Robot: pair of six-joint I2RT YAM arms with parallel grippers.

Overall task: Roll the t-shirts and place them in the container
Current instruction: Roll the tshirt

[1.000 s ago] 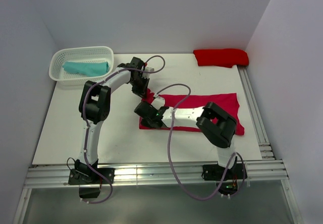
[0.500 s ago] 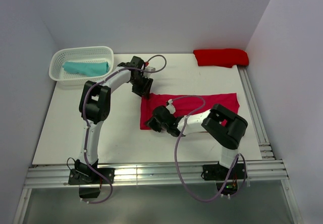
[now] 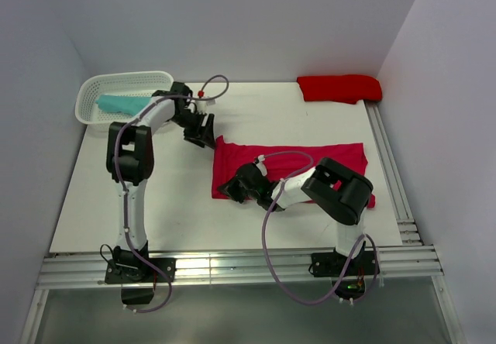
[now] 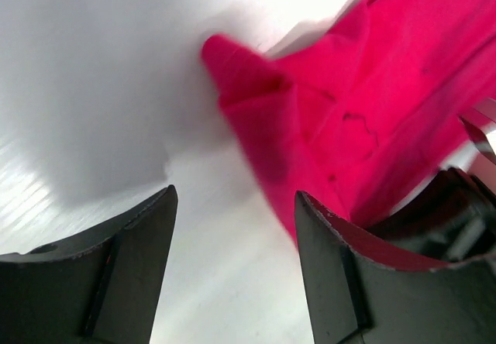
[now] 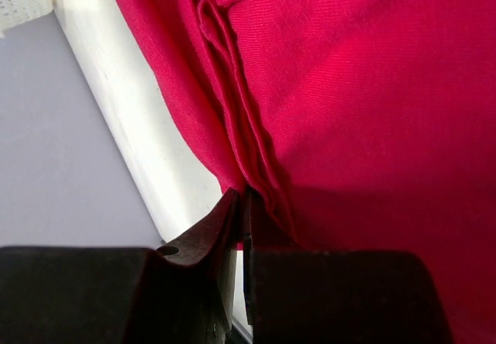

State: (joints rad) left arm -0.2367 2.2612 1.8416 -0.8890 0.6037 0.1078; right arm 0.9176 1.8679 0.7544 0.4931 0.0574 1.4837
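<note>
In the upper left of the top view, a white basket [image 3: 97, 122] is seen on the table [image 3: 170, 204], and a teal shirt [image 3: 116, 104] is laid inside it. Just right of the basket, the left pincer [image 3: 206, 136] is held low over the table, beside the upper left corner of the crimson shirt [image 3: 310, 158]. Its jaws are spread wide with nothing between them. In the left wrist view bare table is seen in the gap, and the shirt's bunched corner lies just beyond the fingertips.

The crimson shirt is spread flat across the middle of the table, its long side running left to right. At its lower left edge the right pincer [image 3: 227, 192] is set down on the cloth. In the right wrist view the jaws are drawn almost together, and a narrow fold of the shirt's edge is pinched between them. The right arm is laid over the lower part of the shirt.

In the upper right corner of the table, against the back wall, a scarlet shirt [image 3: 339, 87] is seen bundled, well apart from both pincers.
</note>
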